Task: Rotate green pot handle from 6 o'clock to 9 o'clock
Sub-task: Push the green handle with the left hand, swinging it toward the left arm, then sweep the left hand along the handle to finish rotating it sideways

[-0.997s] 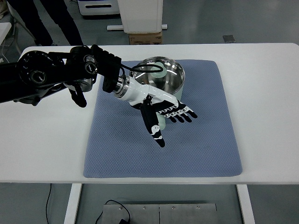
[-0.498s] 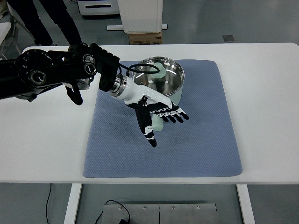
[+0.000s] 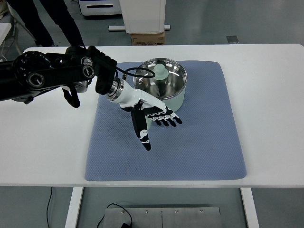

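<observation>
Nearest the camera, below the table's near edge, a grey metal base plate (image 3: 161, 217) is showing on the floor, with a black cable (image 3: 114, 209) trailing beside it at the left. Above that, the white table (image 3: 42, 147) is carrying a blue quilted mat (image 3: 204, 142) that is covering most of its middle.

On the mat's left-centre, the left hand (image 3: 151, 118) is hovering with its black-and-white fingers (image 3: 141, 133) spread and relaxed, gripping nothing; the thumb is pointing toward the near edge while the other fingertips are fanning out to the right. The palm is lying over the near side of the pot, where the pale green handle (image 3: 148, 124) is partly peeking out under it, pointing toward the near side. Whether the palm is touching the handle cannot be told.

Just beyond the hand, the green pot (image 3: 176, 97) is sitting on the far half of the mat, its steel interior showing through a clear glass lid. A pale green knob-like piece (image 3: 161, 71) is standing at the middle of the lid, and a black cable loop from the wrist is crossing over the pot's left rim.

Farther left, the black left arm (image 3: 47, 76) is reaching in from the left edge across the table's far corner.

Beyond the table, a cardboard box (image 3: 147, 38) is standing on the floor under a white cabinet (image 3: 142, 14), and a person's dark trouser legs (image 3: 61, 19) are showing at the far left.
</observation>
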Available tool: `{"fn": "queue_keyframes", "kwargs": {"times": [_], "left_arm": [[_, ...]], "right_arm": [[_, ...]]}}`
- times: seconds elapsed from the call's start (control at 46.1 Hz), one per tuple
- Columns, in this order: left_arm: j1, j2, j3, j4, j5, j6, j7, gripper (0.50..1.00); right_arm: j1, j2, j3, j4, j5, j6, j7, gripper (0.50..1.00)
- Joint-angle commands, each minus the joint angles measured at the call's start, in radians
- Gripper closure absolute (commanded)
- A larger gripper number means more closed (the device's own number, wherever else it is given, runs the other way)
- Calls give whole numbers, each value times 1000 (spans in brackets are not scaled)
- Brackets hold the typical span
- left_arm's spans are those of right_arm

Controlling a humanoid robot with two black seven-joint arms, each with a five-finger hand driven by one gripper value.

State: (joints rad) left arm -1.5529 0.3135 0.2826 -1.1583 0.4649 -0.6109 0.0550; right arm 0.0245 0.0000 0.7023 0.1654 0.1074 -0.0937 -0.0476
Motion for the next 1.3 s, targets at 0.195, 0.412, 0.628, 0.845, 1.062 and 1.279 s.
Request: {"fn": "queue_keyframes", "kwargs": {"times": [0.195, 0.412, 0.628, 0.845, 1.062, 1.279], "left_arm": [[-19, 22, 52, 2, 7, 0, 0, 500], [-24, 47, 90, 6, 23, 0, 0, 500], [-19, 71, 98, 32, 52, 0, 0, 500], [-15, 91, 99, 81, 58, 0, 0, 500], [-13, 114, 125, 89, 64, 0, 0, 500], [-12, 130, 136, 124, 64, 0, 0, 500]], "right_arm": [[0, 0, -1, -1, 0, 0, 0, 500], [0, 0, -1, -1, 0, 0, 0, 500], [0, 0, 0, 0, 0, 0, 0, 500], [0, 0, 0, 0, 0, 0, 0, 500], [0, 0, -1, 0, 0, 0, 0, 500], [0, 0, -1, 0, 0, 0, 0, 500]]}}
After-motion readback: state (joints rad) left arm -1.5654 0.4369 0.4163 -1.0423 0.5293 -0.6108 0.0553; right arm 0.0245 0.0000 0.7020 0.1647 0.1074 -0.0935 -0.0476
